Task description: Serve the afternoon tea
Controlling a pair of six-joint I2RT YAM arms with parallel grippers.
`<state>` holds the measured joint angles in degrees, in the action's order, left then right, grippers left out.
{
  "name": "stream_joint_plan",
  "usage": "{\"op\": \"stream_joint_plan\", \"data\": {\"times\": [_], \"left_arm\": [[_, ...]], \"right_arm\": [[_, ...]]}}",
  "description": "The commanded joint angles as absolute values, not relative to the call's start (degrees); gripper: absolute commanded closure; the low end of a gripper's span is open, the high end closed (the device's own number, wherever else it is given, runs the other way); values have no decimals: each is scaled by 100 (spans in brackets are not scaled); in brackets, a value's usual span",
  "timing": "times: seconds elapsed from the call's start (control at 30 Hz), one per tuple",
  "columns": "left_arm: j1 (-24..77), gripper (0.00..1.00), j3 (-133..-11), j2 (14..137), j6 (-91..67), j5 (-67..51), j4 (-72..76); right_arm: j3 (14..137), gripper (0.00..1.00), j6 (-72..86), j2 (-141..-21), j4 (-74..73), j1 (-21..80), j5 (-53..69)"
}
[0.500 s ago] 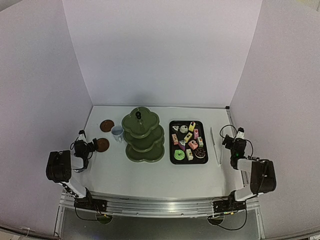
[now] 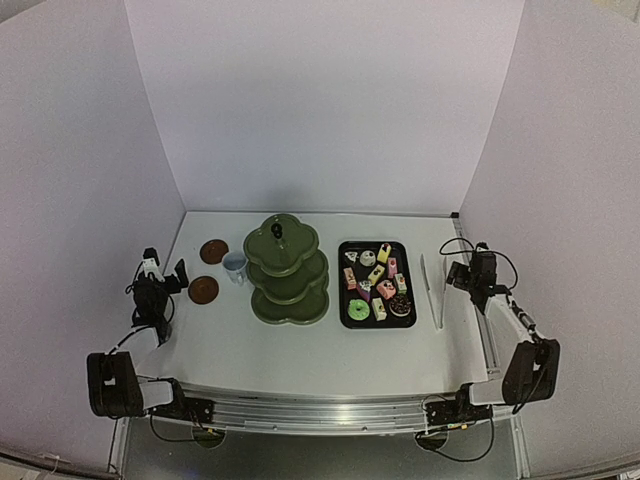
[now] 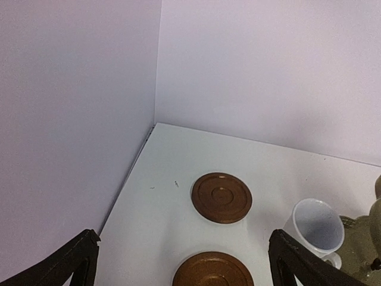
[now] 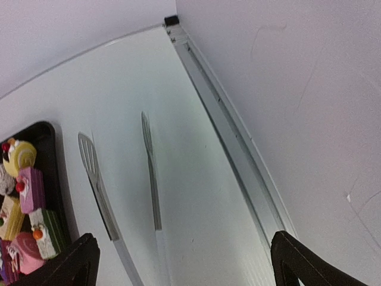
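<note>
The olive-green three-tier stand (image 2: 287, 270) stands mid-table with all tiers bare. Several small cakes (image 2: 377, 285) lie on the black tray (image 2: 345, 283) to its right; some show in the right wrist view (image 4: 24, 196). One white cup (image 2: 235, 265) stands left of the stand, also in the left wrist view (image 3: 318, 225). A second cup is not in view. Two brown coasters (image 2: 213, 251) (image 2: 203, 290) lie left of the cup, one far (image 3: 221, 197) and one near (image 3: 213, 271). My left gripper (image 2: 177, 278) (image 3: 184, 268) is open and empty beside the near coaster. My right gripper (image 2: 457, 275) (image 4: 184, 268) is open and empty right of the tongs.
Metal tongs (image 2: 432, 290) (image 4: 98, 185) lie between the tray and the table's right edge. White walls close the table on the left, back and right. A metal rail (image 4: 232, 143) runs along the right wall.
Both arms have unfolded and lifted. My left gripper has drawn back left, off the near coaster. My right gripper has risen and moved towards the back.
</note>
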<state>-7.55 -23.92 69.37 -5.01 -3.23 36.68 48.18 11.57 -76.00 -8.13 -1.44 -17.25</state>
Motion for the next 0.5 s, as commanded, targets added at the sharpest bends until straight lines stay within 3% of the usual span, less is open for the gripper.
{"op": "stream_joint_plan", "data": {"times": [0.0, 0.23, 0.47], "left_arm": [[-781, 0, -2964, 6141, -618, -654, 2694], [-781, 0, -4429, 5747, -484, -1151, 163], [-780, 0, -5143, 6202, -1272, -1479, -1706]], "right_arm": [[5540, 2, 1497, -7983, -3134, 25, -1335], [6764, 4, 1639, -9101, -4551, 300, -872], [7124, 2, 1724, -9786, -4651, 324, -755]]}}
